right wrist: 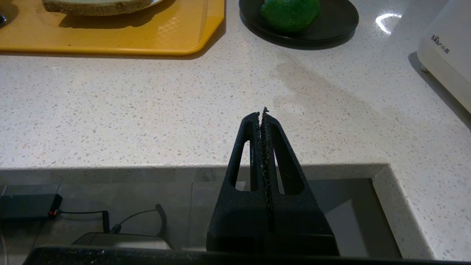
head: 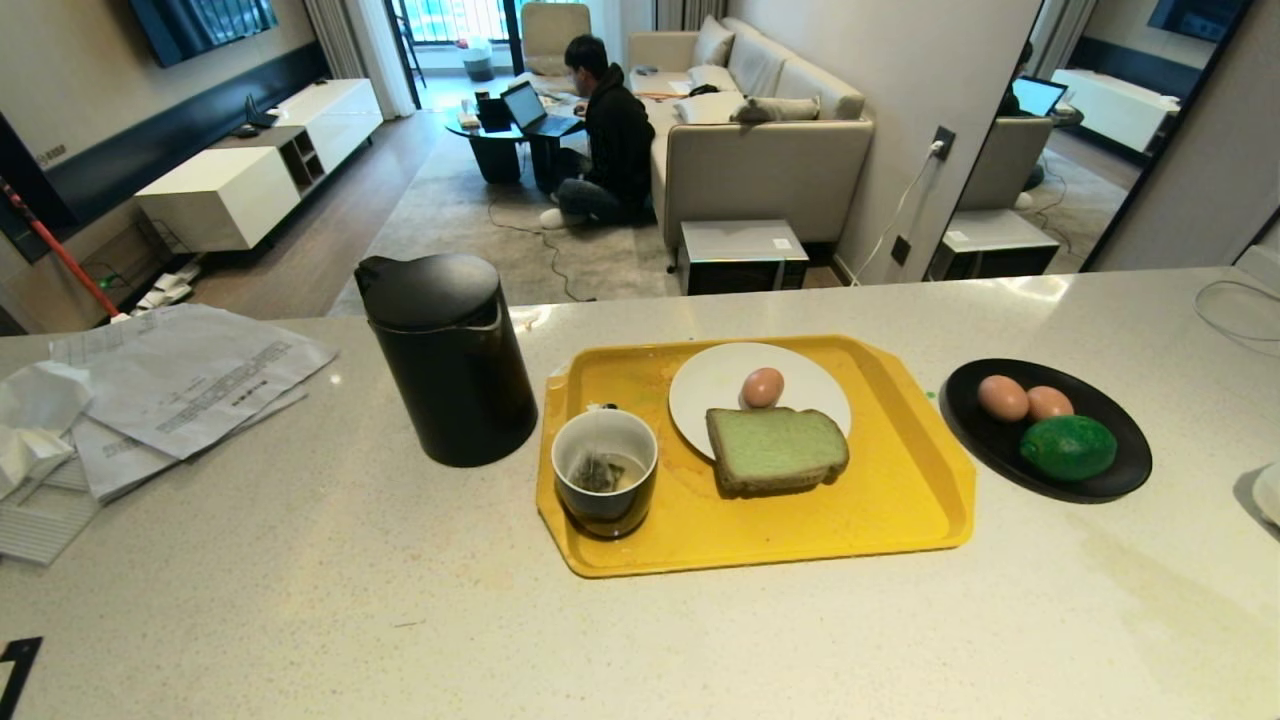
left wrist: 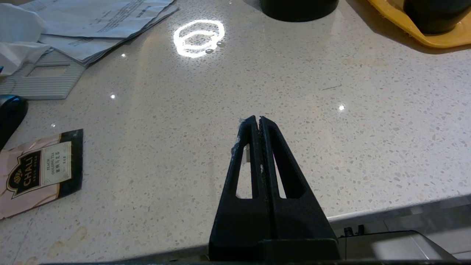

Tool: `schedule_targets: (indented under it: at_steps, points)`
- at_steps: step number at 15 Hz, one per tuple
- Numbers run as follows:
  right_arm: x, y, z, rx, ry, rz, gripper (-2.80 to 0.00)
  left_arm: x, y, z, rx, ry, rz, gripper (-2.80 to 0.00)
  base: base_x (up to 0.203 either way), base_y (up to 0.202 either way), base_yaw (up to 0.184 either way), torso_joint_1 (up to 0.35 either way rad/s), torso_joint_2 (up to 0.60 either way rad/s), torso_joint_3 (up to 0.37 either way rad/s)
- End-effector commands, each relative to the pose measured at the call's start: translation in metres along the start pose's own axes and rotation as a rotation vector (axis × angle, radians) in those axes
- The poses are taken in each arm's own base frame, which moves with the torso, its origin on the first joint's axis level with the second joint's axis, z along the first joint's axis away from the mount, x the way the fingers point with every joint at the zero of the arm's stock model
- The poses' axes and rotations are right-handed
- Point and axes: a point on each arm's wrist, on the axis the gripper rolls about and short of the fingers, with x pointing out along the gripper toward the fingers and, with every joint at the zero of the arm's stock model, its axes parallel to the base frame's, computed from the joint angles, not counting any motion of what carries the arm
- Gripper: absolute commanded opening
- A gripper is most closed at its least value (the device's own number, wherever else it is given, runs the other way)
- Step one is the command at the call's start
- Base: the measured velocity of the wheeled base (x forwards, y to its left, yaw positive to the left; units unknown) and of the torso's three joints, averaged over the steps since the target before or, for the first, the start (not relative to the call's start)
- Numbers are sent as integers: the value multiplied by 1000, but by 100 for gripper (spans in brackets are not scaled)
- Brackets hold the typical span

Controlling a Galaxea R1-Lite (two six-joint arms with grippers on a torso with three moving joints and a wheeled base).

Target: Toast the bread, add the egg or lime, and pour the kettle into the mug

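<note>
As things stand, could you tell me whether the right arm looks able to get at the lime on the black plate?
Probably yes. The right gripper sits shut at the counter's near edge, and only bare countertop lies between it and the black plate. The lime sits at the plate's near side, with the two eggs behind it.
</note>
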Motion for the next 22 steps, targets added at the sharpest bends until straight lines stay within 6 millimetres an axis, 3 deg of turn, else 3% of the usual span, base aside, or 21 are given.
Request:
schedule_targets:
  at_steps: [1, 22]
  points:
    - [0, 0, 0, 0, 2, 0, -280, 0, 0, 0, 4, -2, 0, -280, 0, 0, 0, 0, 0, 0]
    - [0, 0, 0, -3, 2, 2, -280, 0, 0, 0, -50, -1, 5, -280, 0, 0, 0, 0, 0, 0]
